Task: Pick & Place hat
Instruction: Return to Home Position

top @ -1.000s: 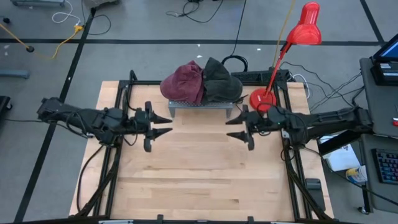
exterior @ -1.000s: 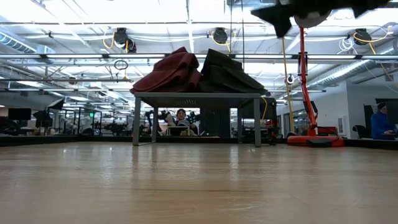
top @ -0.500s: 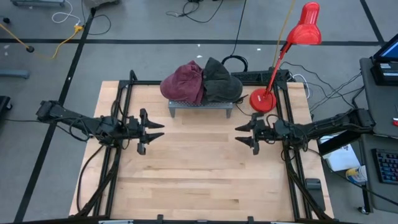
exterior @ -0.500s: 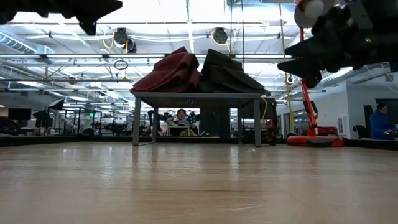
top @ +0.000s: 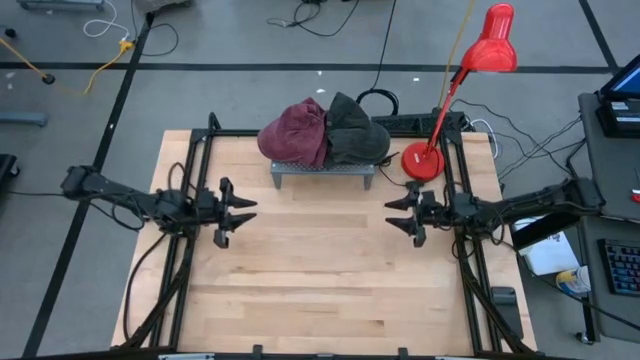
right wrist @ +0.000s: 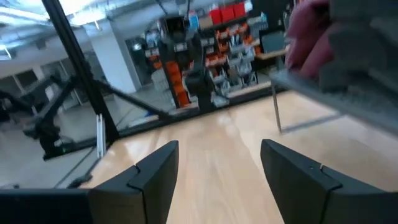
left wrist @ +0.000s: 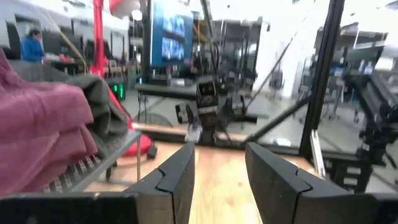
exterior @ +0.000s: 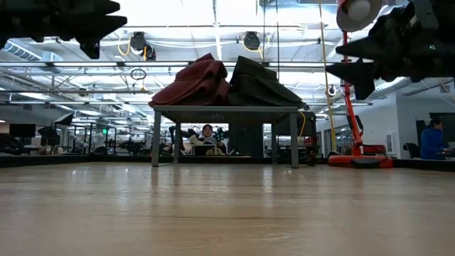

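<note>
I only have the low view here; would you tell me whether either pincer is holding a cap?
Observer: No. The left wrist view shows the left pincer open and empty.
Operator: And the right one?
Observer: The right pincer is open and empty too, by its own wrist view.
Operator: Where do they sit relative to the shelf?
Observer: From above, both hang over bare table, one off each front corner of the shelf, clear of the caps.
</note>
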Tool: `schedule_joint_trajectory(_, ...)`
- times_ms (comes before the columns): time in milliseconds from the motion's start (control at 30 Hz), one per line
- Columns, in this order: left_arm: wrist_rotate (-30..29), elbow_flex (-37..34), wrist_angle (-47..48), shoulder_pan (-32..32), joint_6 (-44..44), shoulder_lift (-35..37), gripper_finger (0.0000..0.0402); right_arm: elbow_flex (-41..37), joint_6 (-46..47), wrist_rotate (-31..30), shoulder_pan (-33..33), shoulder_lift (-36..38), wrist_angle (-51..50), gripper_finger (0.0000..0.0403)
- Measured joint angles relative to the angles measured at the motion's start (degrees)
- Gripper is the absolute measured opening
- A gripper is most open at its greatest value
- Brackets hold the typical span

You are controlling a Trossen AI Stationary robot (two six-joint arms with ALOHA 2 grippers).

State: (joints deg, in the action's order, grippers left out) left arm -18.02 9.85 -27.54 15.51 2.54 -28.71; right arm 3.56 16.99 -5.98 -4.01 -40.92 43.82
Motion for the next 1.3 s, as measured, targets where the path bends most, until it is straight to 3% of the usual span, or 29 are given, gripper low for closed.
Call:
schedule_joint_trajectory(500, 1.51, -8.28, -2.67, 0.0, -2.07, 12.74, 0.0147, -0.19, 0.33, 0.04, 3.67, 13.71, -14.67, 0.0224)
schedule_joint_trajectory(767, 1.57, -8.34, 1.14, 0.0, -2.13, 16.69, 0.0147, -0.21, 0.13, 0.13, 3.67, 19.81, -21.82, 0.0224)
schedule_joint_trajectory(1100, 1.99, -8.34, 12.44, -0.26, -1.14, 28.56, 0.0147, -0.25, 0.61, 0.03, 3.69, 30.25, -33.62, 0.0224)
schedule_joint_trajectory(1300, 1.99, -8.34, 13.0, -0.26, -0.93, 28.46, 0.0147, -0.25, 0.79, -1.8, 3.73, 37.1, -40.62, 0.0224)
